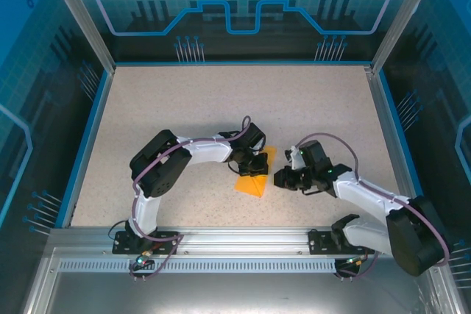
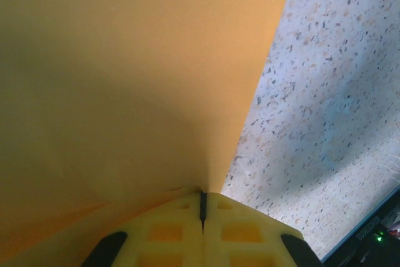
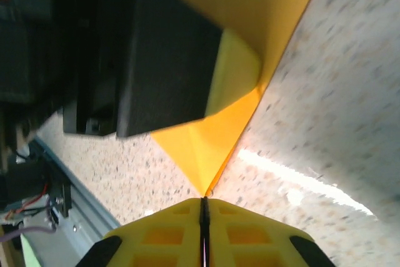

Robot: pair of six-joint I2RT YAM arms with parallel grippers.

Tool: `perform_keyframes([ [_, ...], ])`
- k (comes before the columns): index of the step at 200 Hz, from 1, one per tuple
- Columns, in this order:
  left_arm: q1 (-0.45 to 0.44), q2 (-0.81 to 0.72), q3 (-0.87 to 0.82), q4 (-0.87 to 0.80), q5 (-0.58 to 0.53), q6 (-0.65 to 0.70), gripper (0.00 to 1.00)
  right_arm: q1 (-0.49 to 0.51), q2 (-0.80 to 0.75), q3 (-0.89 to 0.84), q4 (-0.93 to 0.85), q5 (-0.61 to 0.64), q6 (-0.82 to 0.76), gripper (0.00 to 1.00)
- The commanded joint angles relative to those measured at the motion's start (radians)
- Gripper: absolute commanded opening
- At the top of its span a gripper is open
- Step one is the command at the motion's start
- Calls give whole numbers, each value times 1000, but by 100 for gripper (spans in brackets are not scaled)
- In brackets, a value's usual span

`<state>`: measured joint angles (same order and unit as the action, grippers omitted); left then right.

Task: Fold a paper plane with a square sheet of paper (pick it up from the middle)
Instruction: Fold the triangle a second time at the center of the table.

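**Edges and clearance.** The paper (image 1: 250,184) lies as a small triangle near the middle of the table (image 1: 221,101), with one flap raised beside my left gripper (image 1: 256,164). The blue rim (image 1: 239,64) stands well apart from the paper on every side. The rail (image 1: 235,239) at my bases is the nearest border. Open table lies ahead of both arms and out to either side. The tight spot is between my two grippers, which stand near each other across the paper's right corner.

**Left jaws.** They are closed flat on the paper. In the left wrist view the sheet comes straight out of the seam between my yellow fingers (image 2: 162,229). From there it spreads up and left, and its right edge runs diagonally against bare table.

**Right jaws.** My right gripper (image 1: 280,179) has its fingers nearly together with a slight gap. In the right wrist view a pointed paper corner (image 3: 197,151) ends at that seam. I cannot tell whether the tip is caught.

**View differences.**
- The top view gives layout and spacing.
- The right wrist view shows the left gripper's black body and yellow finger (image 3: 234,70) over the paper.
- The left wrist view shows a dark housing (image 2: 375,239) with a green light at the lower right.
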<state>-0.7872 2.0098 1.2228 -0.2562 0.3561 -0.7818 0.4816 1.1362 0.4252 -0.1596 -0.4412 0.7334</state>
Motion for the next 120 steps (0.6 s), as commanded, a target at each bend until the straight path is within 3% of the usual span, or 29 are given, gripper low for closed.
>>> perform_keyframes([
  [1,-3,73,-12,-66,-23,23,0,70,-15,-38,131,47,162,7],
  [47,0,75,-13,-63,-23,24,0,175,94,-56,284,106,262,1],
  [120,3,85,-11,-55,-11,24,0,198,225,-41,346,132,256,0],
])
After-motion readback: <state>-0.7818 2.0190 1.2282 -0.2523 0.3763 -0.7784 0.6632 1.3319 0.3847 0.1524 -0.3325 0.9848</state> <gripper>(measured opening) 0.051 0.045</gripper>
